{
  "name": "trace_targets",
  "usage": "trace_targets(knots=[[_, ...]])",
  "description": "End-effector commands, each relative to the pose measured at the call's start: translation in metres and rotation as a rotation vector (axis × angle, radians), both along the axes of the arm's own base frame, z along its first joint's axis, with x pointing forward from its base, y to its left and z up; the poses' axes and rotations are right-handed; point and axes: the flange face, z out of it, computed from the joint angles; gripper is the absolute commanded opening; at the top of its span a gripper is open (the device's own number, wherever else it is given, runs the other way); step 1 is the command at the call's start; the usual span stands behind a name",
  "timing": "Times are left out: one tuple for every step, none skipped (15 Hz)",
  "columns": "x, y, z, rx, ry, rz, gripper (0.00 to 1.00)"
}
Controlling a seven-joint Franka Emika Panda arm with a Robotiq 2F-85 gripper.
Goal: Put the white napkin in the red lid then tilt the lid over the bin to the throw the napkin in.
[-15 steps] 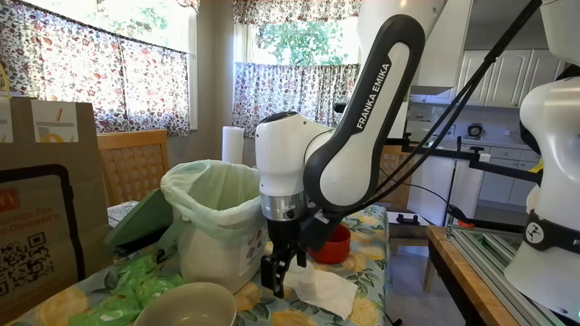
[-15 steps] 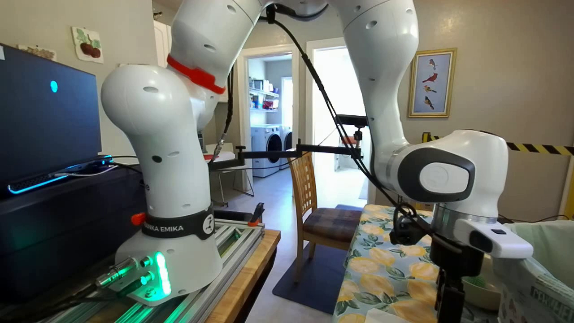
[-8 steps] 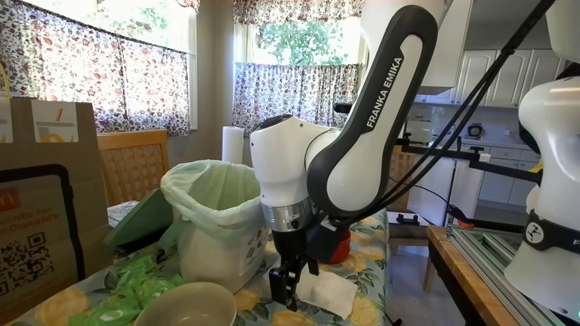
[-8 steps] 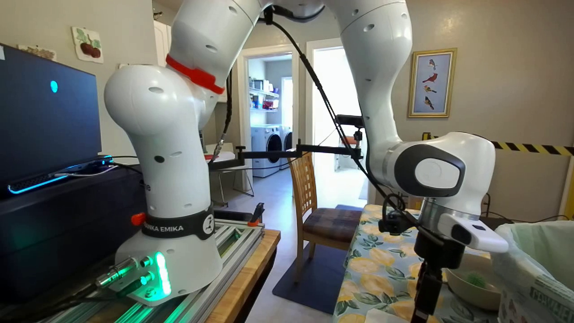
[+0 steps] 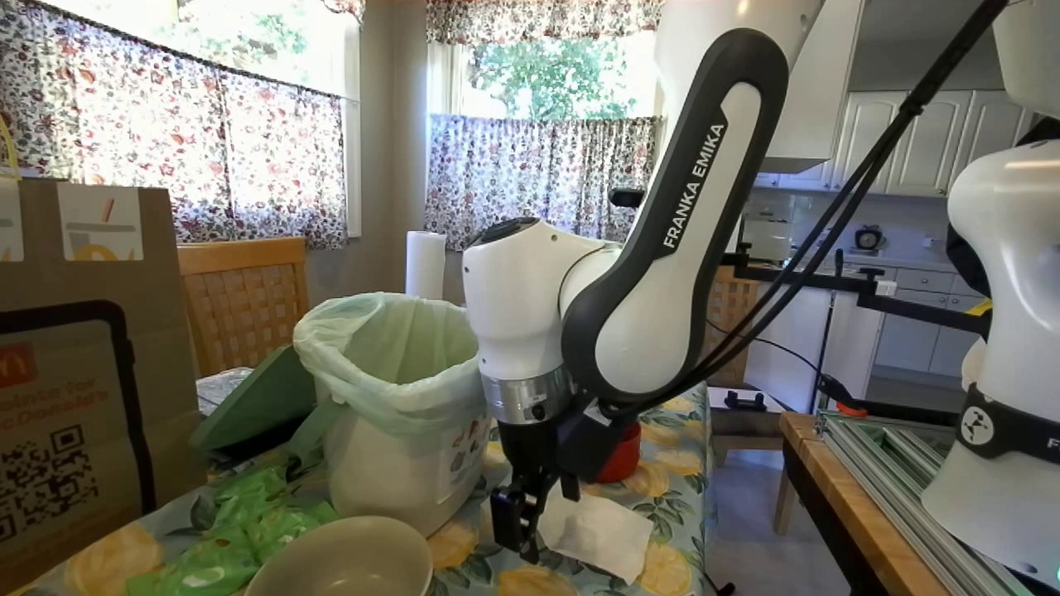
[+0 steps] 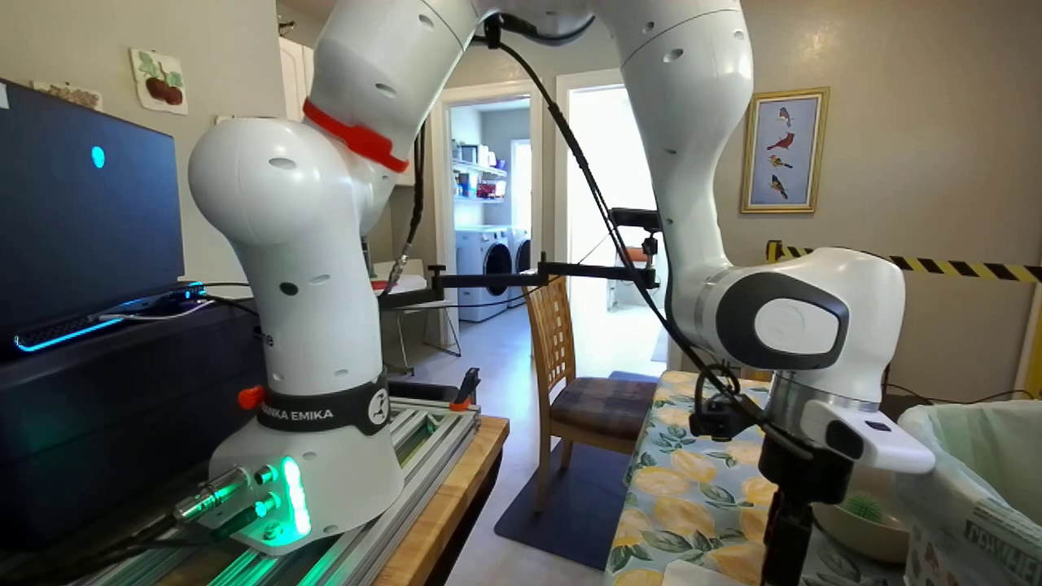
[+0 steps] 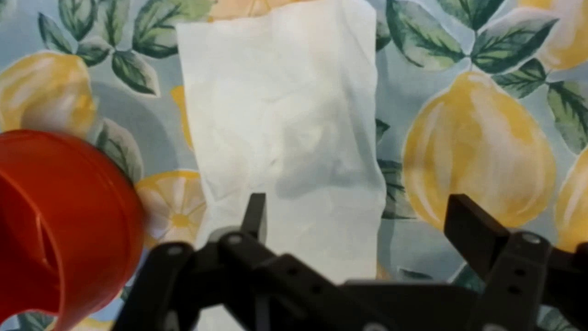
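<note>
The white napkin point(image 5: 600, 534) lies flat and slightly creased on the tablecloth. It fills the middle of the wrist view point(image 7: 275, 115); its corner shows in an exterior view point(image 6: 696, 575). My gripper point(image 7: 358, 202) is open and empty above the napkin's right part, one finger over the napkin, the other over bare cloth. It points down at the napkin's edge in an exterior view point(image 5: 551, 526). The red lid point(image 7: 98, 207) stands on the table left of the napkin, opening showing; in an exterior view point(image 5: 623, 460) the arm partly hides it. The lined bin point(image 5: 389, 472) stands beside the gripper.
A beige bowl point(image 5: 348, 559) sits near the bin, with a green spiky ball point(image 6: 863, 506) in it. Green packets point(image 5: 248, 530), a green panel point(image 5: 265, 406) and a large paper bag point(image 5: 83, 348) stand beside the bin. A paper-towel roll point(image 5: 425, 265) stands behind.
The arm has swung a little away from the bin, toward the robot base, then sunk slightly and edged back. The gripper stays open. The napkin, lid and bin have not moved.
</note>
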Motion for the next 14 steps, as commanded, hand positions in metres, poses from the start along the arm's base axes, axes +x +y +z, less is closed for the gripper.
trace_targets(knots=[[0.006,-0.01,-0.009,-0.019,-0.023,-0.006,0.97],[0.007,-0.013,-0.012,-0.025,-0.024,-0.01,0.74],[0.007,-0.014,-0.014,-0.029,-0.025,-0.012,0.72],[0.007,-0.016,-0.015,-0.03,-0.022,-0.016,0.7],[0.007,-0.017,-0.017,-0.033,-0.019,-0.019,0.63],[0.007,-0.018,-0.018,-0.037,-0.016,-0.02,0.53],[0.006,-0.019,-0.019,-0.037,-0.011,-0.023,0.45],[0.005,-0.019,-0.019,-0.037,-0.007,-0.025,0.37],[0.003,-0.018,-0.015,-0.027,0.0,-0.028,0.3],[0.001,-0.016,-0.01,-0.021,0.003,-0.025,0.22],[-0.003,-0.013,-0.004,-0.007,0.009,-0.021,0.15],[-0.008,-0.01,0.004,-0.001,0.01,-0.017,0.06],[-0.012,-0.007,0.01,-0.001,0.01,-0.014,0.01],[-0.015,-0.005,0.018,0.006,0.014,-0.014,0.0]])
